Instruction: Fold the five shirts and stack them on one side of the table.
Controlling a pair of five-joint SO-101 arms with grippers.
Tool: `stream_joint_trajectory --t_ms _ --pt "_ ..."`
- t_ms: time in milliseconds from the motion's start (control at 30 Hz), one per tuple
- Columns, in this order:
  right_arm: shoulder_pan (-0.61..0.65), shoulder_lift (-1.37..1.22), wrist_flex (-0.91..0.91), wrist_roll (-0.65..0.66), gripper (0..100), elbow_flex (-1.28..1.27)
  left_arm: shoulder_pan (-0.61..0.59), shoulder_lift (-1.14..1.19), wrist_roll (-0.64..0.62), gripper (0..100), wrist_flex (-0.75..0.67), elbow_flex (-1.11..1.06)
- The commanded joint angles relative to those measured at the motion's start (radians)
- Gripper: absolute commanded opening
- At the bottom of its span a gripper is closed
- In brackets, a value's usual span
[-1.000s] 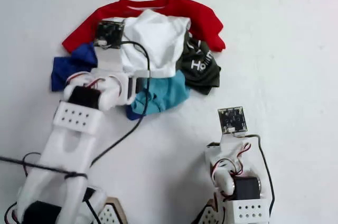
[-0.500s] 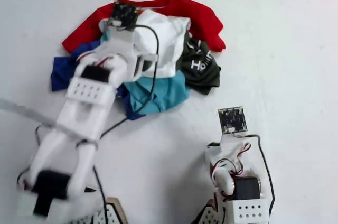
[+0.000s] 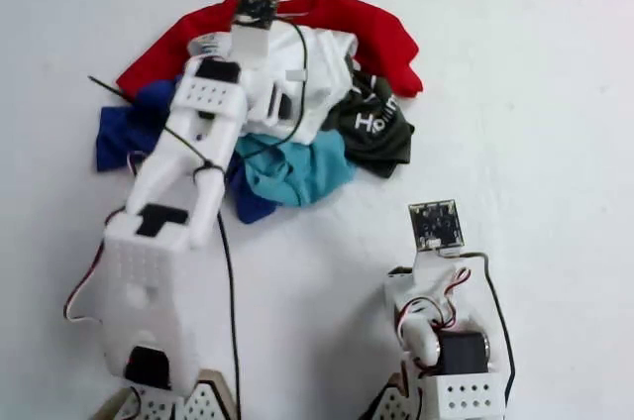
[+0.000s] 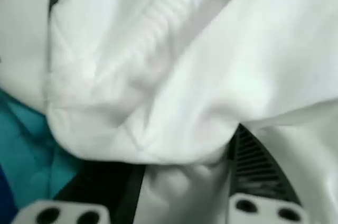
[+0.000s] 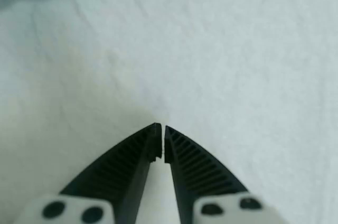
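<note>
The five shirts lay in one heap at the upper left-centre of the high view. The white shirt [image 3: 312, 68] was on top, the red shirt [image 3: 381, 29] spread beneath at the back, and the blue shirt [image 3: 124, 128] sat at the left. The teal shirt [image 3: 297, 167] lay in front and the dark shirt [image 3: 381, 123] at the right. None was folded yet.

The left claw [image 3: 256, 36] sat on the white shirt near the top of the heap. Its wrist view showed white cloth bunched right against it, but I could not tell whether it had taken hold. The right claw [image 5: 162, 139] was parked at the lower right, closed with nothing in it, just above bare tabletop [image 3: 535, 93].

The step looked like separating the top shirt. It would go best with a pinch of the white layer alone — a single edge such as the ribbed collar, not a thick bunch. A slow lift towards open tabletop would show early if the teal or red cloth was dragging along — if so, the idle right arm could pin the heap.
</note>
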State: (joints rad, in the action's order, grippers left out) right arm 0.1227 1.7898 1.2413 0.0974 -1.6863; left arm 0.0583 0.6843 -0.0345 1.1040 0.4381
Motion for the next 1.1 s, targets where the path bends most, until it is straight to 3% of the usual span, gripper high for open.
stream_joint_trajectory --t_ms 0,233,500,733,1067 --pt "-0.005 0.008 0.007 -0.003 1.9 -0.006 -0.083 0.135 -0.003 1 0.155 0.179" --pt "-0.005 0.008 0.007 -0.003 1.9 -0.006 -0.253 0.232 0.005 3 0.394 0.438" --pt "-0.005 0.008 0.007 -0.003 1.9 -0.006 -0.592 0.235 0.249 3 0.617 0.702" --pt "-0.005 0.008 0.007 -0.003 1.9 -0.006 -0.893 0.241 0.377 3 0.624 0.874" --pt "-0.005 0.008 0.007 -0.003 1.9 -0.006 -1.077 0.229 0.448 3 0.612 0.892"
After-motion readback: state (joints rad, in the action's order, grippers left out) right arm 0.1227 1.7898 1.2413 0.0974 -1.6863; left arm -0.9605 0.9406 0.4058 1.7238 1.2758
